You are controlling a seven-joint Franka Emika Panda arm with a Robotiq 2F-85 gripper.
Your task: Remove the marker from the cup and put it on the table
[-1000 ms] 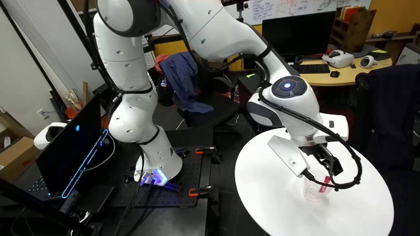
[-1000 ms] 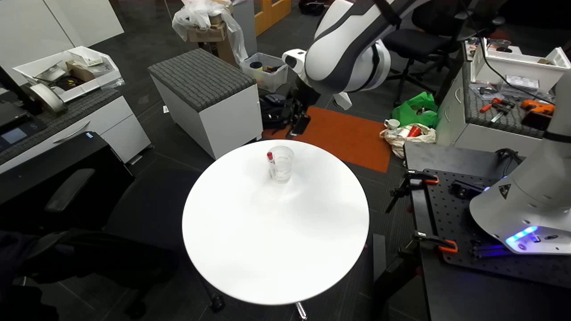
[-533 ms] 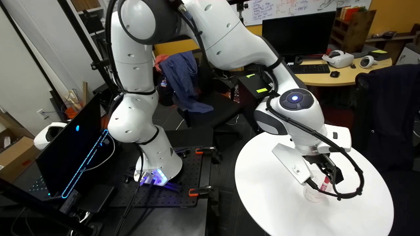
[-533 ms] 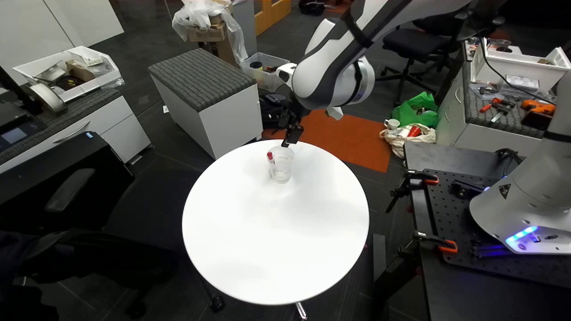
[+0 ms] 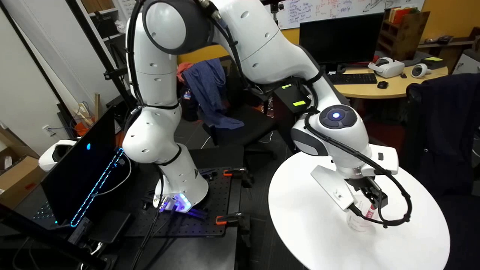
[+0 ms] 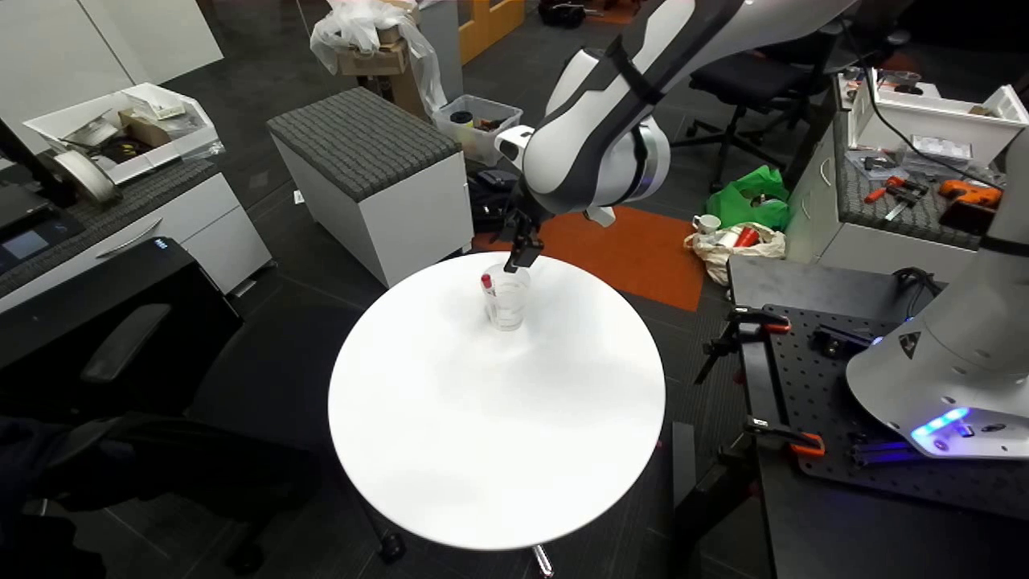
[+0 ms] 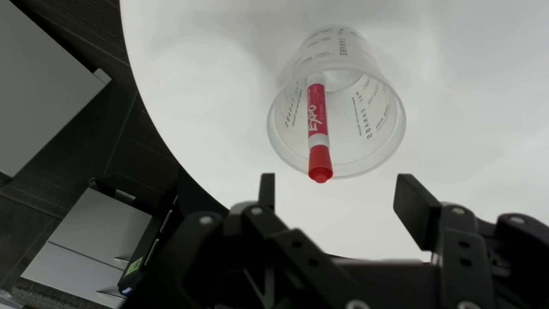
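- My end effector (image 7: 336, 204) is spread wide, its two fingers (image 7: 412, 210) well apart with nothing between them.
- The red Expo marker (image 7: 318, 118) is inside the clear graduated cup (image 7: 349, 113), ahead of and below the end effector, leaning so that its red cap (image 7: 320, 161) reaches the rim on the side nearest my fingers.
- In the wrist view its long axis runs almost straight away from me: cap toward the end effector, white end down in the cup. That lies across the line my fingers close along, so I judge no big wrist turn is needed.
- Sideways, the cap falls between the fingers but off centre, closer to the finger at the left of the wrist view; I would want a small shift that way before closing.
- In an exterior view the fingertips (image 6: 522, 256) overlap the cup's far edge, so I cannot tell how high above it they are.
- The cup stands upright on the table (image 6: 494, 434), below the end effector; I take this as the approach, the grasp not yet made.
- My worry: too low, and a fingertip may catch the rim and tip a cup that looks light. Pinching the cap alone seems safer.
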